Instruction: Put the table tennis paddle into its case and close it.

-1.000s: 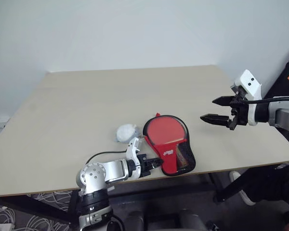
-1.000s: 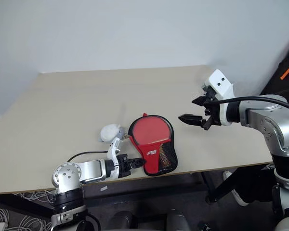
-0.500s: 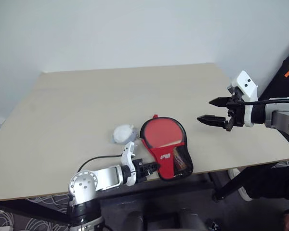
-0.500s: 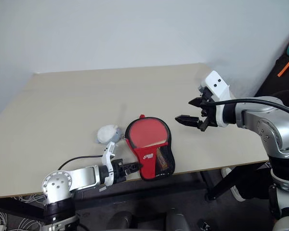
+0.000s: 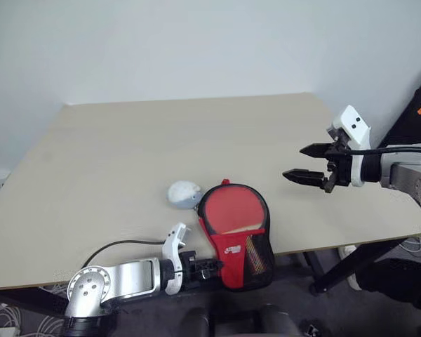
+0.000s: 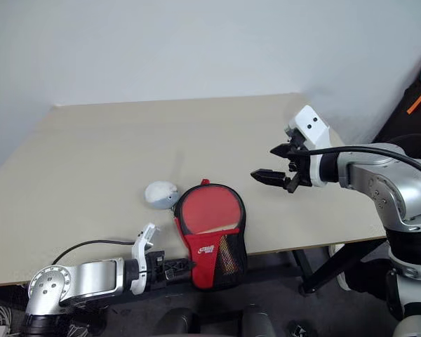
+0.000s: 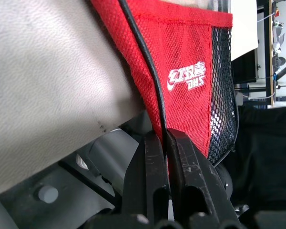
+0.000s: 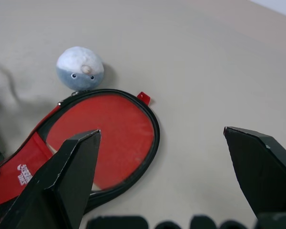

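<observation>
The case [image 5: 237, 235] overhangs the table [image 5: 126, 161] edge, handle end clamped by the left gripper [image 5: 212, 267]; the right gripper [image 5: 305, 163], jaws apart, hovers well beyond its round end.

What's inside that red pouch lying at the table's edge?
The case holds the table tennis paddle: its red face shows through the open round end. The handle is covered by the case's red and mesh panel, so it can't be seen.

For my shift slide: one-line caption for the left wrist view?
Left gripper shut on the red case's black edge, its narrow end hanging past the table edge.
</observation>
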Robot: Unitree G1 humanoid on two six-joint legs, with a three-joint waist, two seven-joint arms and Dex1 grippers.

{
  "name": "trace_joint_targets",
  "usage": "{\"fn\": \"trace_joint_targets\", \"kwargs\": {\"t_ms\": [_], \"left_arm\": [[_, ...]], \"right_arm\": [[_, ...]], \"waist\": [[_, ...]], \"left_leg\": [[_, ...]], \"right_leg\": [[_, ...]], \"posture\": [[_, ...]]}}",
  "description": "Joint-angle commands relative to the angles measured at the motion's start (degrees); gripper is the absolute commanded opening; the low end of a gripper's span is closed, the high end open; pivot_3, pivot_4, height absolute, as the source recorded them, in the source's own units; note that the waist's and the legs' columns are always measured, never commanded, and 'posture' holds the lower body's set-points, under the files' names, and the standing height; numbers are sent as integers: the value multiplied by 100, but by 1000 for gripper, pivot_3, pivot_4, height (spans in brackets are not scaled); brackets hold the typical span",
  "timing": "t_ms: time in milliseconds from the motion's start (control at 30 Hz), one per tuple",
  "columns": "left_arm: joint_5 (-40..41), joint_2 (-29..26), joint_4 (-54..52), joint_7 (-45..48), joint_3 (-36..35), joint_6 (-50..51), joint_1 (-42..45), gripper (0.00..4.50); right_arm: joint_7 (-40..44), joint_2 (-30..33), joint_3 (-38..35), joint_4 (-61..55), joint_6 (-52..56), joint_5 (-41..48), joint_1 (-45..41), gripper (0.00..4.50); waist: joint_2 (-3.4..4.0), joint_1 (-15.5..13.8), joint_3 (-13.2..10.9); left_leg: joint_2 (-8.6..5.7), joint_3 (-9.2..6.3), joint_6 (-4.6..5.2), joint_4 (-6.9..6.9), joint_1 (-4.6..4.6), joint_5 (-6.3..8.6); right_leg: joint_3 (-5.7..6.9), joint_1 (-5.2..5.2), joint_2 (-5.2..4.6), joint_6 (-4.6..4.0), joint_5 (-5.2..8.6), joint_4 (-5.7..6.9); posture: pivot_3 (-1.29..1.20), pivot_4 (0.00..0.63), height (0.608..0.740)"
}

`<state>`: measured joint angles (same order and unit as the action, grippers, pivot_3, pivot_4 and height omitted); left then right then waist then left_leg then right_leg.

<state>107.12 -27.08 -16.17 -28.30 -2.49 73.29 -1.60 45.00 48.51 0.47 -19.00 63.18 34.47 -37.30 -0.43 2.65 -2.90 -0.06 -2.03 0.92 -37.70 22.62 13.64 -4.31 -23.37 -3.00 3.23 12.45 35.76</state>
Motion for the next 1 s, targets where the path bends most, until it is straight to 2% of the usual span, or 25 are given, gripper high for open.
{"fn": "trace_joint_targets", "kwargs": {"t_ms": [33, 67, 133, 267, 367, 433, 500, 633, 800, 967, 1000], "left_arm": [[203, -236, -206, 69, 284, -432, 172, 41], [192, -307, -228, 124, 341, -511, 200, 475], [231, -477, -282, 233, 440, -621, 221, 994], [318, -915, -474, 560, 505, -748, 161, 2401], [224, -1373, -765, 1310, 400, -577, 119, 3401], [-207, -1737, -939, 2096, 228, -427, 228, 3401], [-1200, -1992, -1052, 2897, 189, -599, 538, 3401], [-2839, -1713, -919, 3796, 352, -1499, 1202, 3401], [-4419, -1110, -764, 4396, 1049, -2097, 1677, 1793], [-5580, -448, -361, 4674, 1665, -2452, 1804, 18], [-5783, -374, -329, 4742, 1761, -2512, 1801, 18]], "right_arm": [[-56, -34, -158, -157, -61, 50, -24, 4500], [-64, -43, -157, -165, -63, 48, -13, 4500], [-74, -61, -151, -166, -68, 43, -4, 4500], [-81, -79, -146, -156, -79, 48, -2, 4500], [-55, -86, -124, -134, -110, 44, -3, 4500], [-26, -98, -93, -81, -152, 23, -26, 4500], [-7, -114, -62, -5, -198, -8, -63, 4500], [-21, -205, 14, 140, -282, -84, -173, 4500], [-102, -382, 104, 357, -394, -200, -339, 4500], [-196, -697, 291, 623, -538, -376, -586, 4500], [-205, -779, 346, 706, -582, -427, -656, 4500]], "waist": [[0, 0, 0], [0, 0, 0], [0, -1, 0], [1, 2, 0], [-1, 2, -2], [-1, 4, -4], [1, 1, -6], [3, -3, -7], [-1, 1, -6], [-2, 4, -8], [-2, 6, -8]], "left_leg": [[0, 1, 0, 1, 1, 0], [-1, 1, 1, 1, 1, -1], [-1, 1, 7, 1, 1, -5], [0, 2, 1, 1, 1, -1], [0, 4, -1, 3, 1, -1], [1, 4, -1, 5, 2, 0], [0, 7, -3, 6, 0, 1], [-5, 3, -5, -2, 0, 0], [-6, 11, 22, 15, 9, -15], [3, 10, 25, 24, 7, -18], [6, 9, 25, 21, 7, -18]], "right_leg": [[0, 1, 0, 0, 0, -1], [0, 0, 0, 0, 0, -1], [2, 1, 0, 0, 0, 0], [3, -1, 0, -1, 0, 1], [2, -4, 0, 0, 0, 0], [4, -10, 1, 0, 0, -2], [6, -13, 1, 0, 0, -4], [18, -3, -6, -1, 0, -8], [8, -2, -5, 1, 0, -11], [4, -6, 11, 1, 1, -8], [4, -5, 14, 0, 0, -7]], "posture": [[0, 0, 740], [0, 0, 740], [0, 0, 740], [0, 0, 740], [0, 0, 740], [0, 0, 740], [0, 0, 740], [0, 0, 740], [0, 0, 740], [0, 0, 740], [0, 0, 740]]}}
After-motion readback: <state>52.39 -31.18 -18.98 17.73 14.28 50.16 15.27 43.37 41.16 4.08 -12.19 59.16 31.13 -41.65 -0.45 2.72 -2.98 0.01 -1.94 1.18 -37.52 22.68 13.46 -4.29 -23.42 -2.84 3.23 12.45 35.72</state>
